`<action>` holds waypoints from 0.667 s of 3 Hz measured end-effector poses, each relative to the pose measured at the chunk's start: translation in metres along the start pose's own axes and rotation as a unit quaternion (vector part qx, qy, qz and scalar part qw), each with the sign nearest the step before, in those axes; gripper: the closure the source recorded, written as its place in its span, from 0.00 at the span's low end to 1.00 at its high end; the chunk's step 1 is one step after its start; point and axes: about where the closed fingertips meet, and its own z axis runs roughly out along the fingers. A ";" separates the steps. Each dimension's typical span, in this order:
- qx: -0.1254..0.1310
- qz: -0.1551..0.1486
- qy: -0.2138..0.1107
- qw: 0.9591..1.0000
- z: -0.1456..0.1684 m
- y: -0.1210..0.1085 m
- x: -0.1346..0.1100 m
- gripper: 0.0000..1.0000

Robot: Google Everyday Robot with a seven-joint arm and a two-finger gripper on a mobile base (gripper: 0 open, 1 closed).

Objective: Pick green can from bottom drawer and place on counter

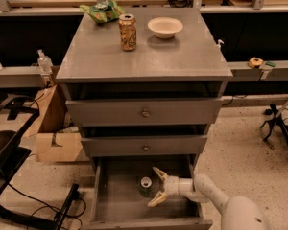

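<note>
Gripper (156,187), fingers (159,172) wide, sits beside the green can (145,186) (seemingly apart), mid-floor in the bottom drawer (110,200).

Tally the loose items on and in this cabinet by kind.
Cans: 2 (green can in bottom drawer, tan can on counter)
Bowl: 1
Green bag: 1
Total: 4
End effector open, in the drawer beside the green can.

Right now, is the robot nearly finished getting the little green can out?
Not yet. Done: the deep grey bottom drawer is pulled open. In hand: the open cream-coloured claw reaches inside the drawer, right beside the small dark green can with a silver top, not gripping it. Left: close on the can, lift it, and set it on the flat grey counter.
</note>
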 end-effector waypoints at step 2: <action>-0.009 0.008 -0.001 1.000 0.018 -0.018 0.022 0.29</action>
